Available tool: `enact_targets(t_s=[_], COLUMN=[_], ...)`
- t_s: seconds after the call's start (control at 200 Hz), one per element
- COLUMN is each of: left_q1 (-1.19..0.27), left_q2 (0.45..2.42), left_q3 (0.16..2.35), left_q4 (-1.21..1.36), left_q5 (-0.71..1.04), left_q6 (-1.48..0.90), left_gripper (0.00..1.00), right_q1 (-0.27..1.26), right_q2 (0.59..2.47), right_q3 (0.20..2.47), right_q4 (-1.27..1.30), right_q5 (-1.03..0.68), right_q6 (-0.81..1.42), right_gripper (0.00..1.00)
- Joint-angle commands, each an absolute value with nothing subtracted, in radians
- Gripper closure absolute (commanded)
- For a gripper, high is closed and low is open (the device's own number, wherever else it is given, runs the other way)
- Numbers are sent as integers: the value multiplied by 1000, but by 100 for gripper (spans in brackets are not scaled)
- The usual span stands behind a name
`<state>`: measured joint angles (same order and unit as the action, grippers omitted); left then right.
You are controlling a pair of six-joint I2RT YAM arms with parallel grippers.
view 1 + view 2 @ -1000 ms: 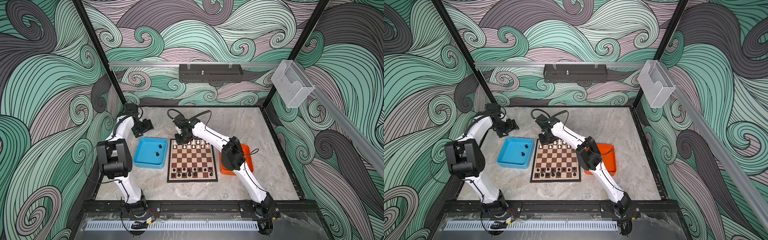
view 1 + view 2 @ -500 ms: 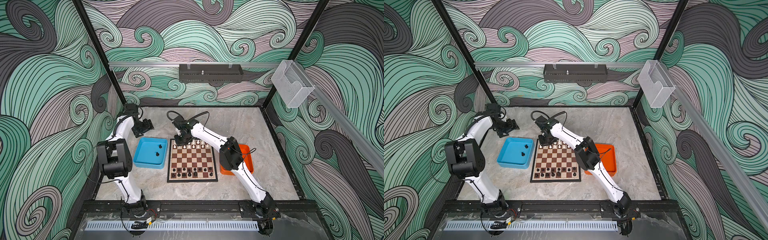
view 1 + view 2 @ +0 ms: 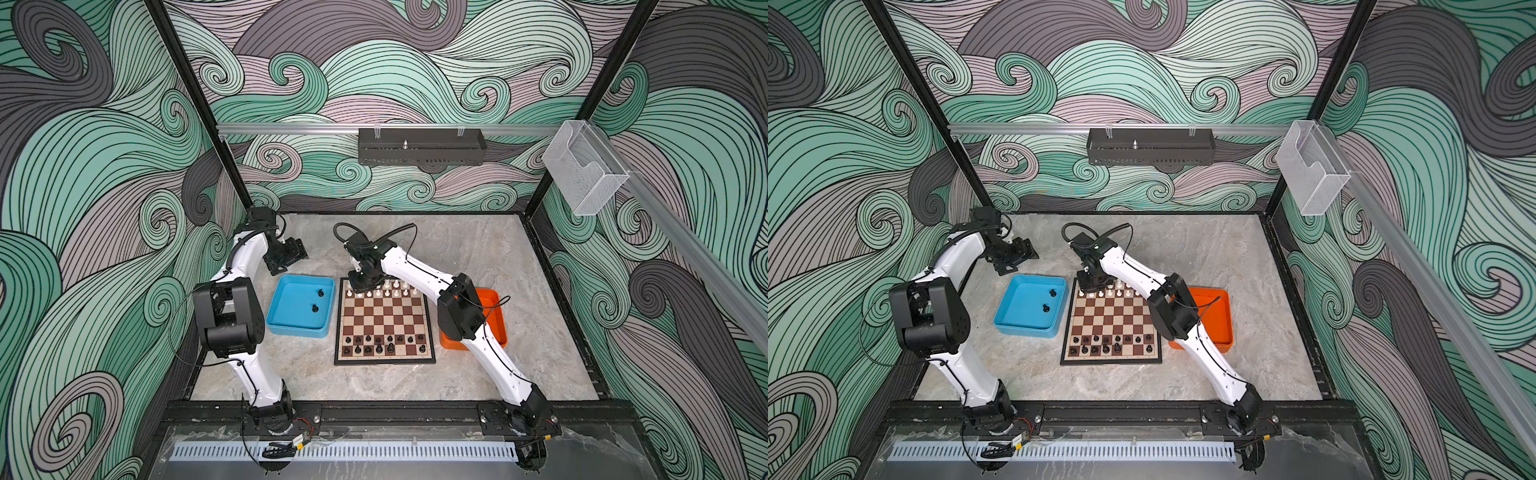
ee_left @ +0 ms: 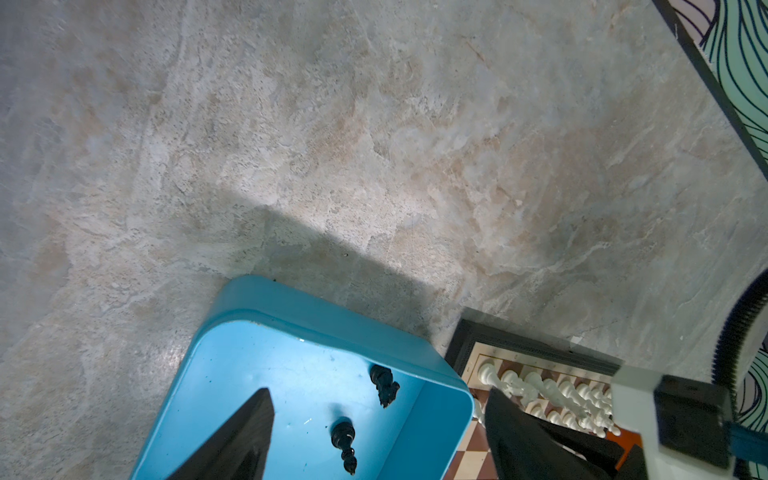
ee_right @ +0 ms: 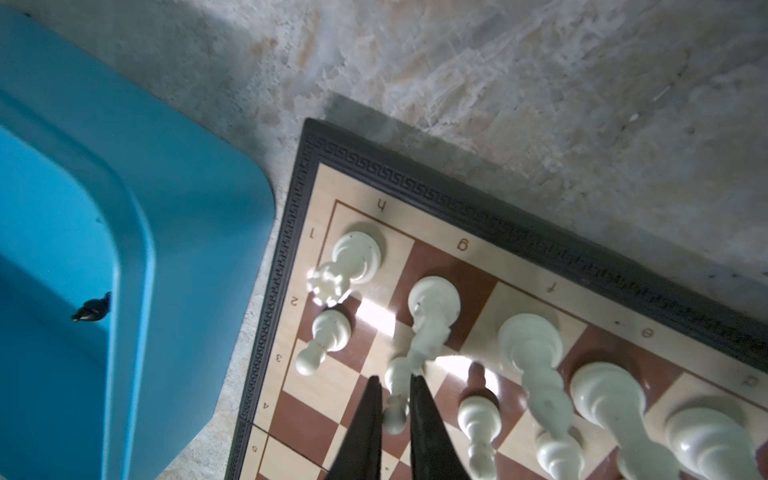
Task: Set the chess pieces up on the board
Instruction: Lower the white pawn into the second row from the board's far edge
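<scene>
Right claw (image 5: 395, 379) grips white pawn (image 5: 395, 417) between its tips

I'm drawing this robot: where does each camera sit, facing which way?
Both top views: high in front, looking down on the board; left arm and right arm show.
Left wrist: on left arm, facing tabletop, blue tray; open left tool shows.
Right wrist: on right arm, over the board's corner; right tool pinches white pawn.
Both wrists share tray and board.
</scene>
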<state>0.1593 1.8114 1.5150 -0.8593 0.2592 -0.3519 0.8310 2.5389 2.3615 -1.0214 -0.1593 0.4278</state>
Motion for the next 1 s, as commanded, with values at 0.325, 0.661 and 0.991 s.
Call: enact_targets(t_s=[0.325, 0.661, 0.991], left_q1=[172, 173, 173], left_q2=[1831, 1831, 1829], left_q3=[1511, 1511, 1509], left_q4=[-864, -864, -862], left_q5=[278, 279, 278], left_q6=[-361, -361, -360], left_gripper=[18, 18, 18], right_q1=[834, 833, 833], right_q2=[2570, 2545, 2468], right_q3=[2399, 2413, 2389], right_q4=[-1036, -1037, -1038], right_q5=[-163, -151, -118], right_q6=[436, 430, 419], right_gripper=[84, 81, 76])
